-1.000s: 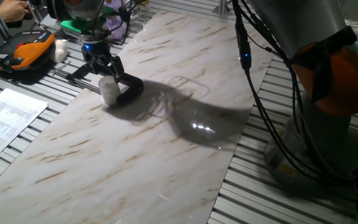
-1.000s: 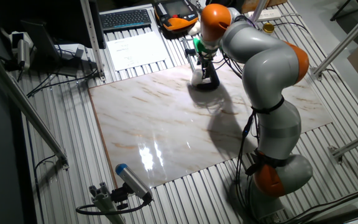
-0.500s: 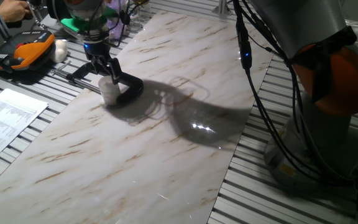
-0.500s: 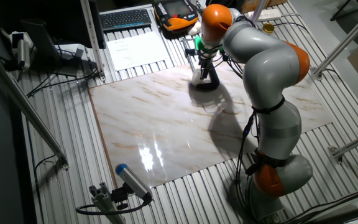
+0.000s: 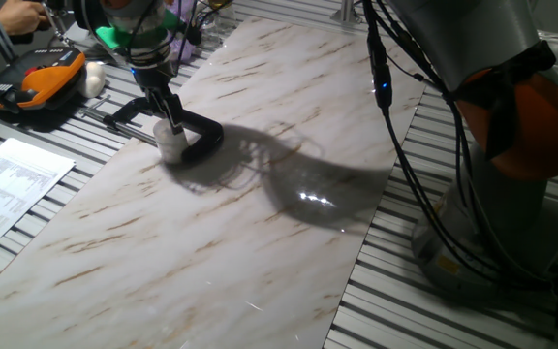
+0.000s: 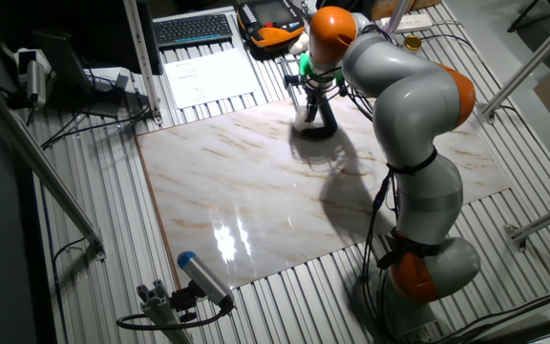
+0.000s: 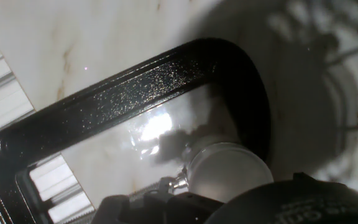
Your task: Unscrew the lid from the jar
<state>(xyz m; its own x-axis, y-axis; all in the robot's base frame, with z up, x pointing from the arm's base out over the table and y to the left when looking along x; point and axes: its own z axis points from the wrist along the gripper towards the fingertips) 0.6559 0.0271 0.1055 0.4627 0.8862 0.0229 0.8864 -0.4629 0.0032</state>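
The jar (image 5: 172, 145) is a small translucent white cylinder standing at the marble slab's far left, held in a black C-clamp (image 5: 201, 139). My gripper (image 5: 169, 120) comes straight down onto its top, fingers open around the lid (image 7: 229, 171), which still sits on the jar. In the other fixed view the gripper (image 6: 312, 103) stands over the jar (image 6: 305, 119) at the slab's far edge. The hand view shows the clamp (image 7: 135, 99) arching round the round whitish lid, with a dark finger (image 7: 291, 199) covering its lower edge.
An orange-and-black pendant (image 5: 32, 82), a white rounded lump (image 5: 94, 78) and a printed sheet (image 5: 13, 189) lie on the slatted table left of the marble slab (image 5: 260, 223). The arm's base (image 5: 511, 145) and cables stand at the right. A person's hand (image 5: 13, 15) shows at top left.
The gripper has turned about its vertical axis on the jar's top: the fingers, seen spread side by side before, now appear edge-on. Jar and clamp stay in place.
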